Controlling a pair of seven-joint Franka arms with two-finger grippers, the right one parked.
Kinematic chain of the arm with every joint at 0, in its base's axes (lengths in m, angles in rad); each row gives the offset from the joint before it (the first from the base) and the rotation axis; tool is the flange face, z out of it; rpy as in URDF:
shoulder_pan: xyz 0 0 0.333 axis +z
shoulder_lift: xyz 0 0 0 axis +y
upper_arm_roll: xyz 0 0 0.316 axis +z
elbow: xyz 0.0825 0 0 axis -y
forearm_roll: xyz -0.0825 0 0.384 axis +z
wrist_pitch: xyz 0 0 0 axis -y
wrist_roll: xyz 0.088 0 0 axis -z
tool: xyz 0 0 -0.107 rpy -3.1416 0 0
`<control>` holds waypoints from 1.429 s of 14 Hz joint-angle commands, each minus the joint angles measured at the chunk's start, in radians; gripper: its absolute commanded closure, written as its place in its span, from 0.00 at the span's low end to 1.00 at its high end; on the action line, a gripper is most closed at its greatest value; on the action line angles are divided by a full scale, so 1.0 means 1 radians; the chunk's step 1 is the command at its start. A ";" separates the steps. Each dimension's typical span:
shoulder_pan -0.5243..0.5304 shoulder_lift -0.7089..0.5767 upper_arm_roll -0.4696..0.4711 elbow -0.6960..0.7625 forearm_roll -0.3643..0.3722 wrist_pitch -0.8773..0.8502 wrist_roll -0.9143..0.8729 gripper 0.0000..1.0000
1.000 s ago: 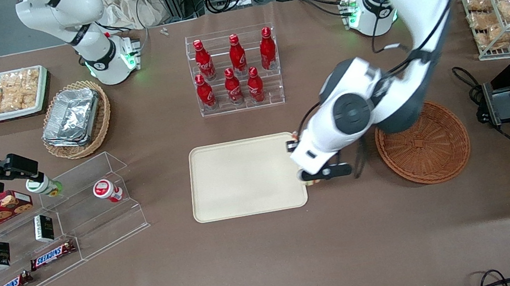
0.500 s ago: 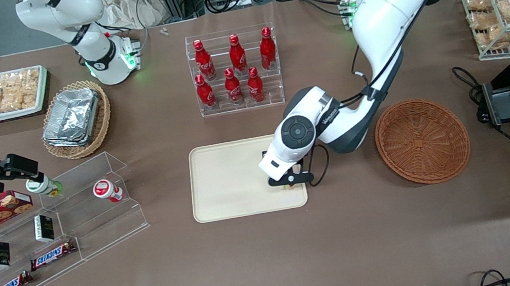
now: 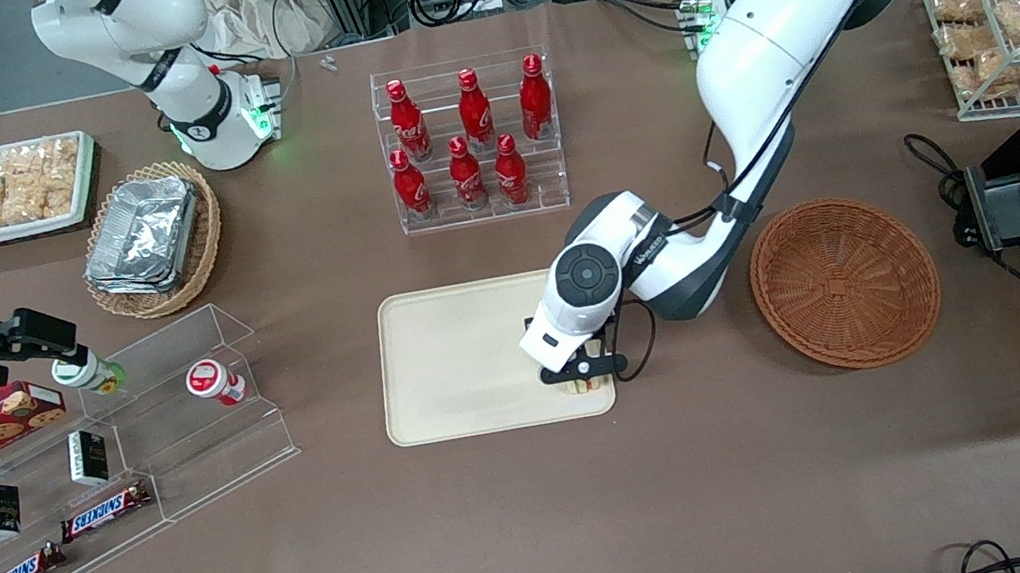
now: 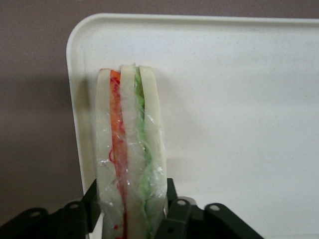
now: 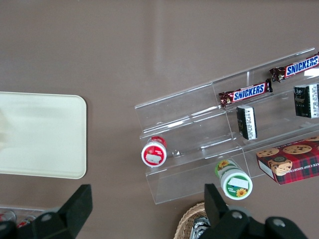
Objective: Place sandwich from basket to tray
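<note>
Gripper [image 3: 584, 378] w/ sandwich [image 4: 130, 154] lowered onto tray [image 3: 460, 360].

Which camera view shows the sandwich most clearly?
The left wrist view: the sandwich fills it, layers visible, gripper jaws opening around it on the tray. In the front view only a sliver shows under the arm. The right wrist view lacks it.

Bright, even light from overhead across the brown table [image 3: 546, 524]. Only soft, short shadows: a faint one beneath the black two-finger gripper [image 3: 584, 378], low over a corner of the flat cream plastic tray [image 3: 451, 366]. Small white glints on the clear-wrapped triangular sandwich [image 4: 129, 149] between its fingers, crisp up close, with a pale grey shadow just beside it. Glare on the crumpled silver foil trays [image 3: 143, 230] and along the clear acrylic shelf [image 5: 199, 124]. Front view slightly soft.
</note>
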 commanded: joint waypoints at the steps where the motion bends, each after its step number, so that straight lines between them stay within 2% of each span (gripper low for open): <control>1: -0.018 -0.006 0.007 0.029 0.035 -0.012 -0.032 0.00; 4: 0.001 -0.078 0.007 0.038 0.030 -0.104 -0.026 0.00; 7: 0.079 -0.202 -0.003 0.027 0.007 -0.264 -0.017 0.00; 9: 0.155 -0.297 -0.035 0.010 -0.058 -0.395 0.011 0.00; 10: 0.210 -0.350 -0.039 -0.002 -0.092 -0.426 0.072 0.00; 12: 0.353 -0.455 -0.058 -0.052 -0.205 -0.489 0.222 0.00; 13: 0.382 -0.501 -0.045 -0.079 -0.229 -0.508 0.307 0.00; 17: 0.369 -0.660 0.214 -0.175 -0.313 -0.540 0.621 0.00; 20: 0.315 -0.736 0.383 -0.244 -0.326 -0.520 0.805 0.00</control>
